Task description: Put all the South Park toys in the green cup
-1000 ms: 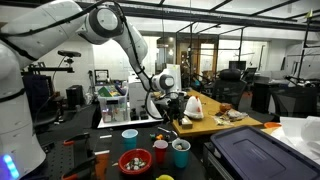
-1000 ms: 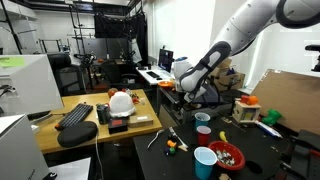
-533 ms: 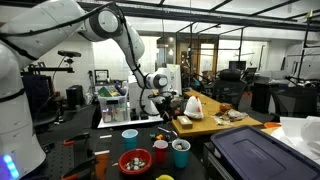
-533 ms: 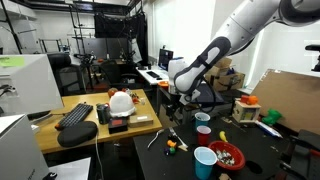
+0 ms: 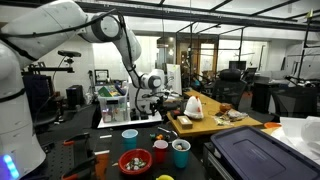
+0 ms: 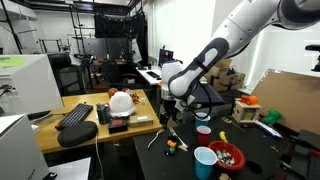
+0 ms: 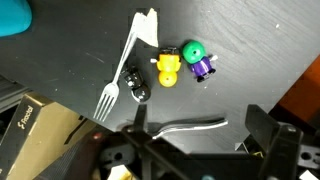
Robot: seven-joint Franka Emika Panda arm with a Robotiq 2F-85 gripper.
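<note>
Three small South Park toys lie close together on the dark table in the wrist view: a yellow one, a green-hatted purple one and a black one. In an exterior view they show as a small coloured cluster. The green cup stands upright next to the red cup, and it also shows in an exterior view. My gripper hangs open above the table just short of the toys, nothing between its fingers. In both exterior views the gripper is raised well above the table.
A metal fork lies beside the toys and a metal utensil lies under my gripper. A light-blue cup and a red bowl holding small things stand nearby. A wooden desk carries a keyboard.
The arm has swung the gripper sideways and slightly down, away from the cups and over the toys. The jaws stayed open; nothing on the table moved.
</note>
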